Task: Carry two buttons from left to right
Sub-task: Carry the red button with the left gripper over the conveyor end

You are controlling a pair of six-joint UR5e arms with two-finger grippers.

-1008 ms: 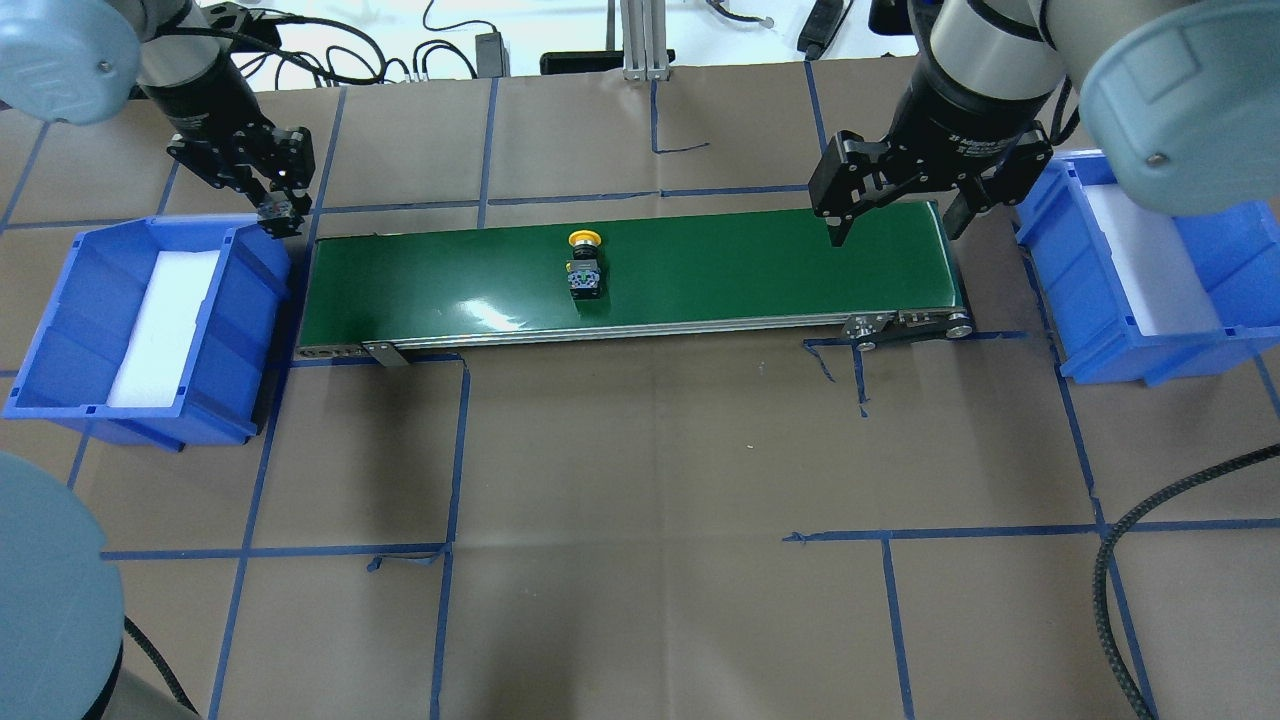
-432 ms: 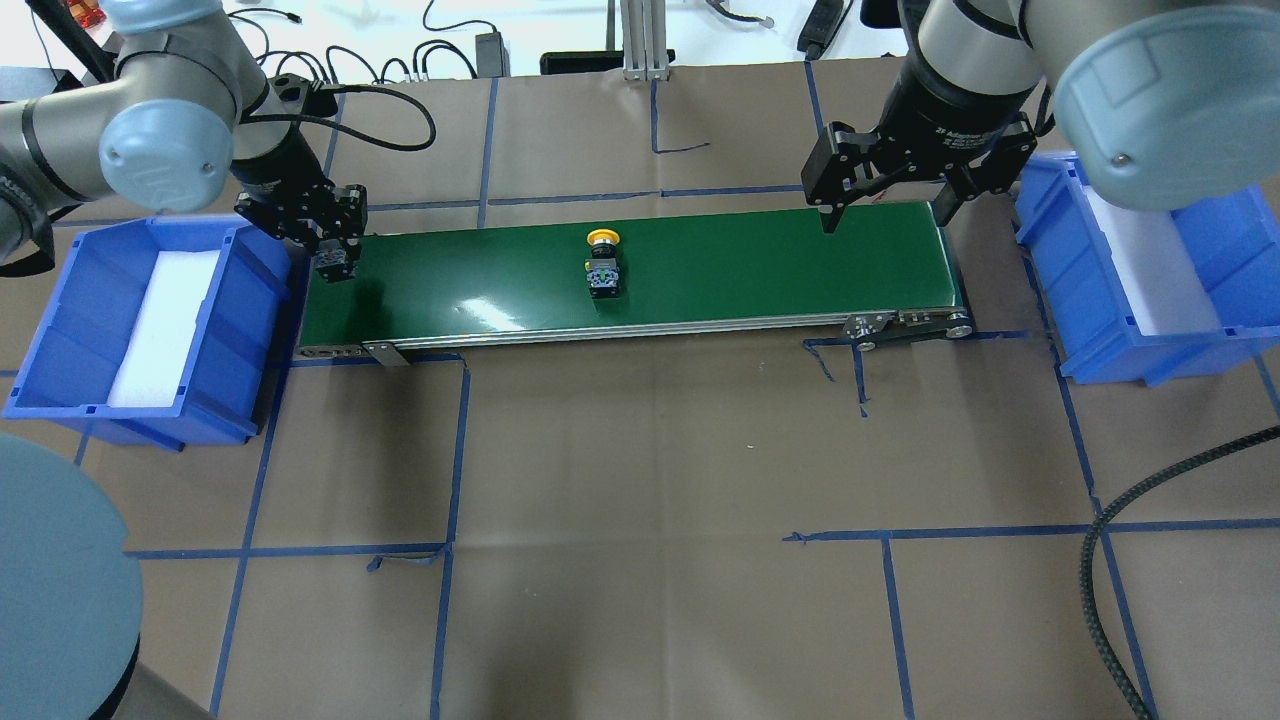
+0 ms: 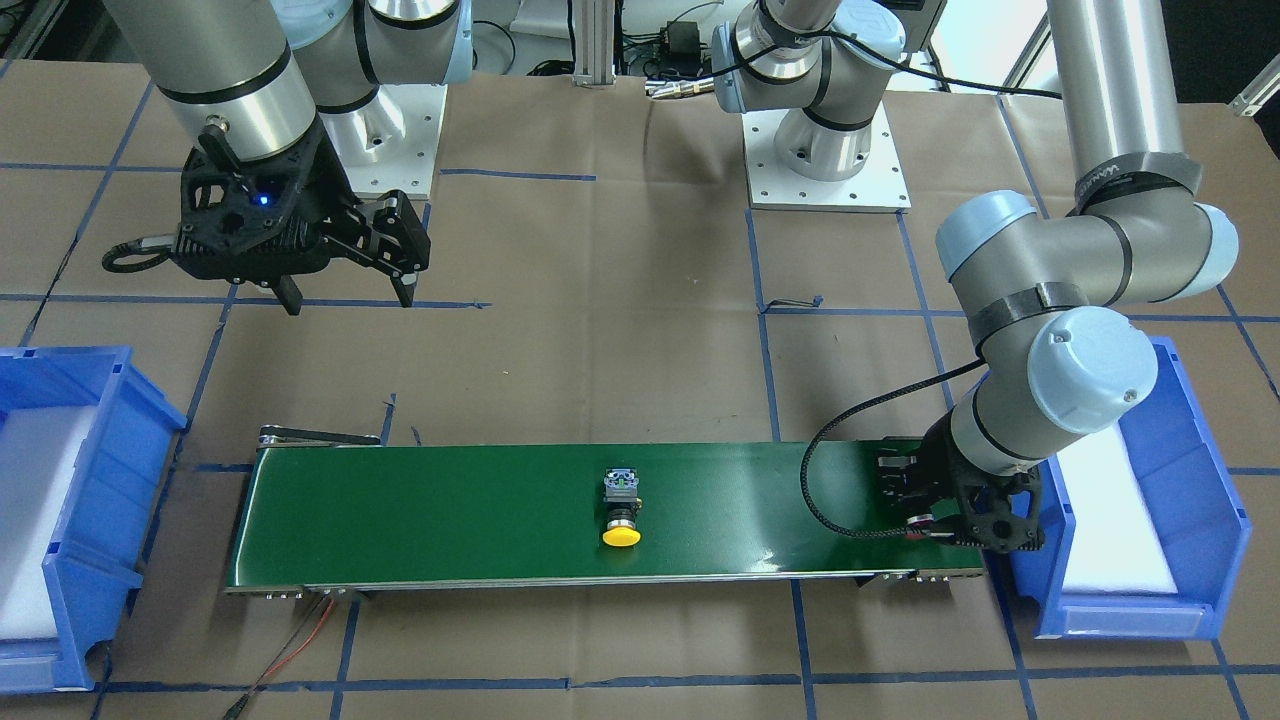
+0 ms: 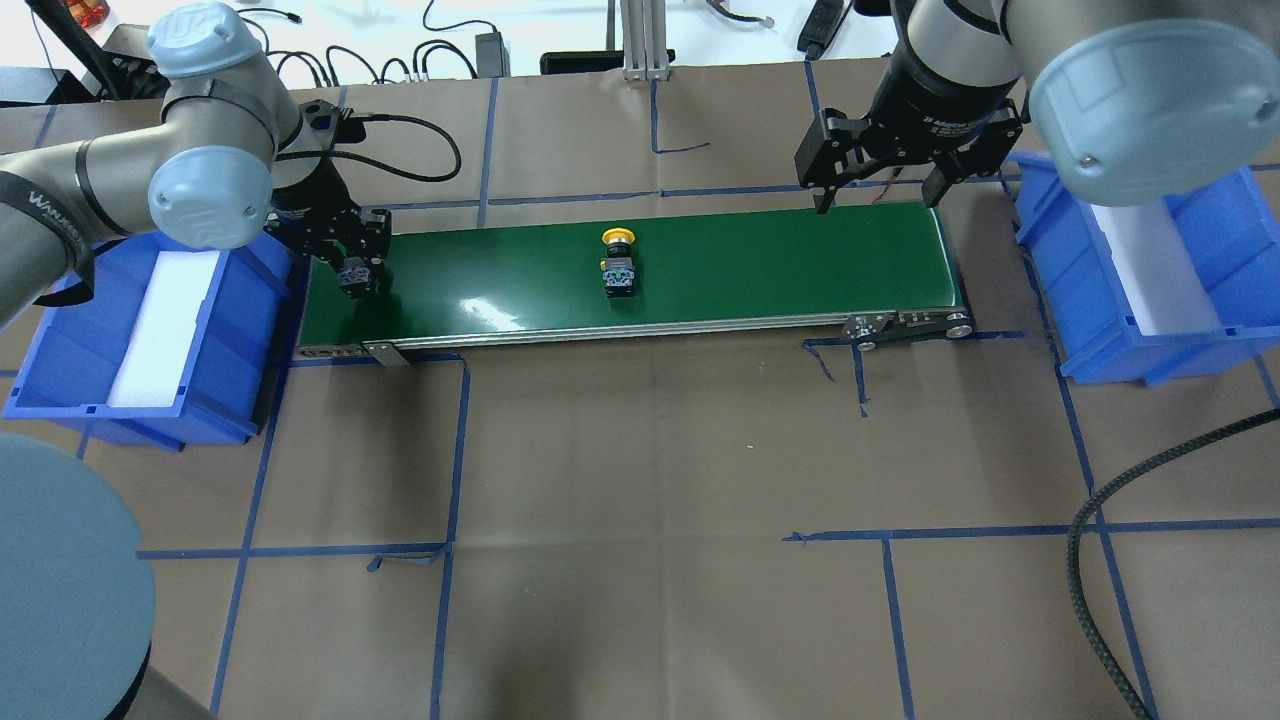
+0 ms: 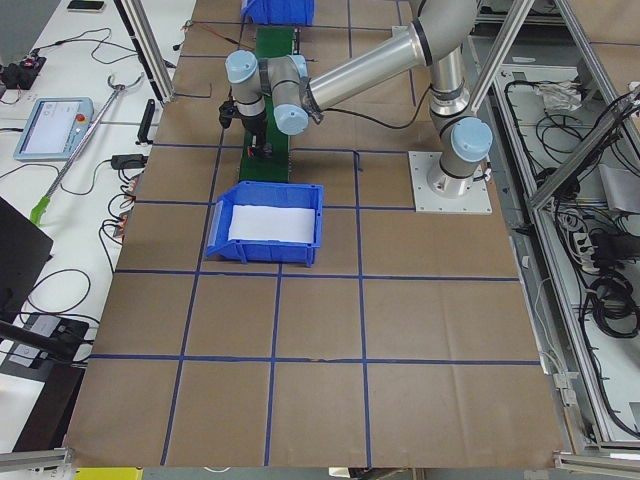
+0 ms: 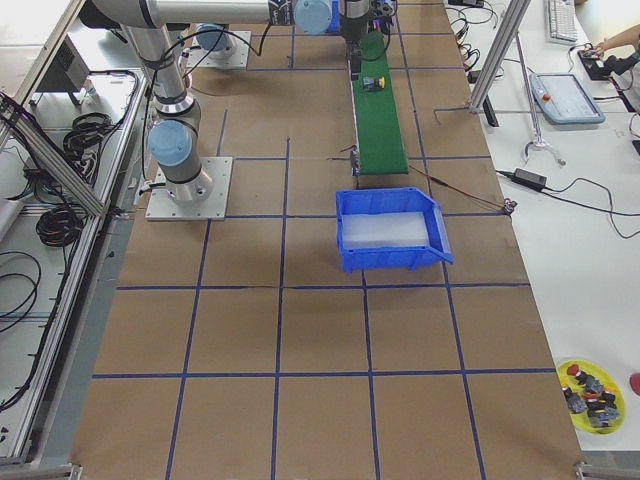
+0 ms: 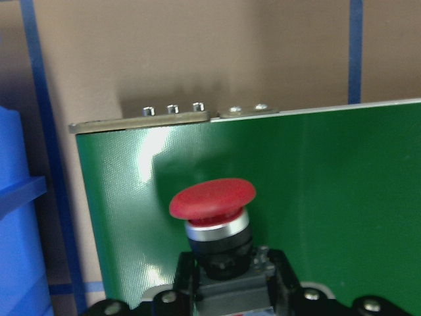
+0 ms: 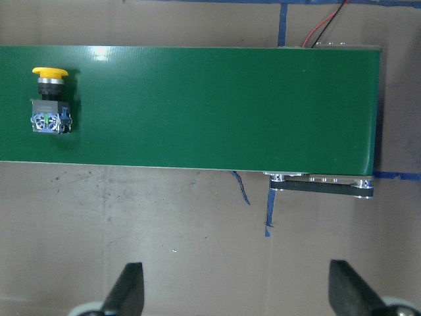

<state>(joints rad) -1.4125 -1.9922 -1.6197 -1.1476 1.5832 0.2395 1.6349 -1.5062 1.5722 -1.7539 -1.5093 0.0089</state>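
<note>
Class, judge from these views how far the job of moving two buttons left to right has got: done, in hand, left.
Done: the yellow button lies midway along the green belt. In hand: the left gripper holds the red button over the belt's left end. Left: the right bin has no button yet; the right gripper hovers open at the belt's right end.

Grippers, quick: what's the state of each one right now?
Left gripper: closed, holding the red button.
Right gripper: open, holding nothing.
</note>
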